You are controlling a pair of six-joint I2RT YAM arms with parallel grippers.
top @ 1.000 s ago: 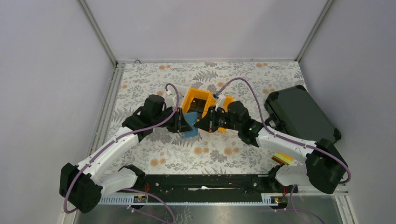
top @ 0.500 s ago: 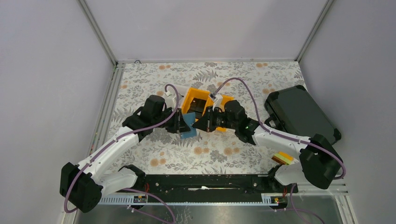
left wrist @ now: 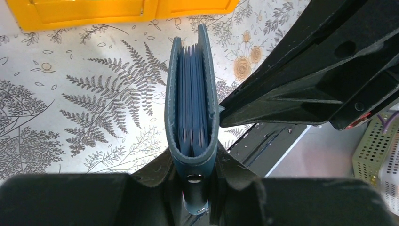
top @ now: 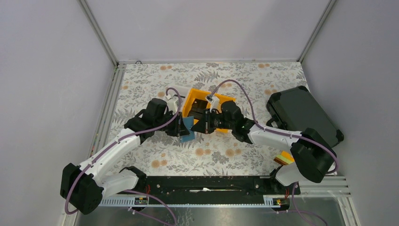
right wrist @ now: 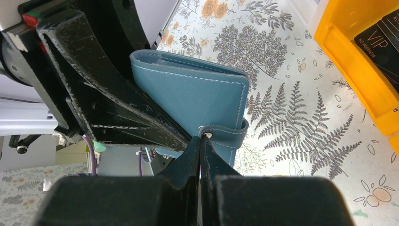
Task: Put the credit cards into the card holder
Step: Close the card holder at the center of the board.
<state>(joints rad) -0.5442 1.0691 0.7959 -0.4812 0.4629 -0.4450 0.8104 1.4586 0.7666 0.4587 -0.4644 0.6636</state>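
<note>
The teal-blue card holder (top: 187, 128) is held upright above the table. My left gripper (top: 180, 126) is shut on its spine. In the left wrist view it (left wrist: 193, 94) shows edge-on, with lighter blue pockets inside, between my left gripper's (left wrist: 194, 165) fingers. My right gripper (top: 199, 125) is shut, with its tips (right wrist: 201, 141) pinched at the snap end of the holder's side tab (right wrist: 225, 136). A dark credit card marked VIP (right wrist: 382, 40) lies in the orange bin (right wrist: 350, 70). Dark cards (top: 199, 106) also show in that bin from above.
The orange bin (top: 190, 100) stands just behind both grippers. A large black hard case (top: 303, 115) lies at the right. A small orange and yellow object (top: 285, 159) sits near the right arm's base. The floral table cover (top: 221, 150) lies under everything.
My right gripper has moved slightly left, still at the card holder's tab. My left gripper and the holder have shifted slightly left.
</note>
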